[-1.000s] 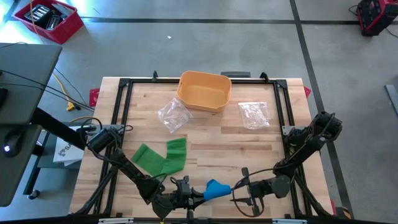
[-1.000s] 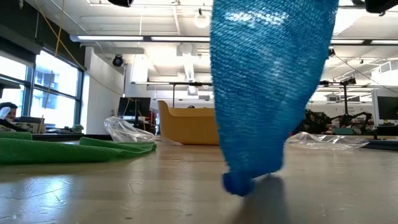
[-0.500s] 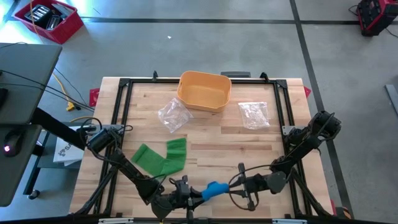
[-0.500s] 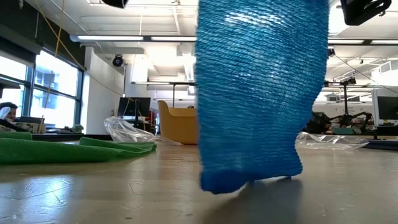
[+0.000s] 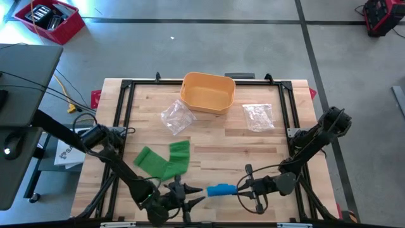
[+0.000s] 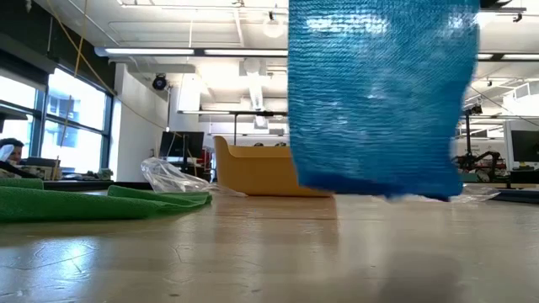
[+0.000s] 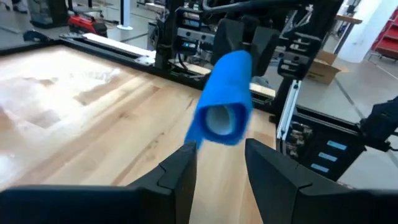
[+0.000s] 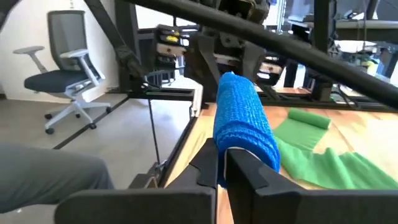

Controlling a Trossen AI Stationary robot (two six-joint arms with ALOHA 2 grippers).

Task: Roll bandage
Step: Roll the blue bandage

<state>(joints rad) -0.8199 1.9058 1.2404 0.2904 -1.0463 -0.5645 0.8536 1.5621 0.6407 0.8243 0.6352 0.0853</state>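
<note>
Released by the left gripper (image 5: 192,194) since a second ago, the rolled blue bandage (image 5: 220,189) now hangs from the right gripper (image 5: 238,188) alone, and its loose tail, which drooped lower above the wood before, has been gathered into a level tube clear of the table (image 5: 209,142). That tube lies near the front edge, about midway along it, stretched between the two grippers: one end is pinched flat between the right gripper's pressed-together fingers (image 8: 245,171), the other points at the left gripper, which has backed off with its fingers (image 7: 180,165) spread and sits just short of the roll's hollow end, not touching it. From table height the bandage fills the upper middle of the view with a gap of air under its lower edge. Behind it, toward the left edge, a green bandage (image 5: 166,159) lies partly unrolled on the wood. Farther back are two clear plastic wrappers (image 5: 176,116), one on either side, and an orange bin (image 5: 208,92) against the back edge.
</note>
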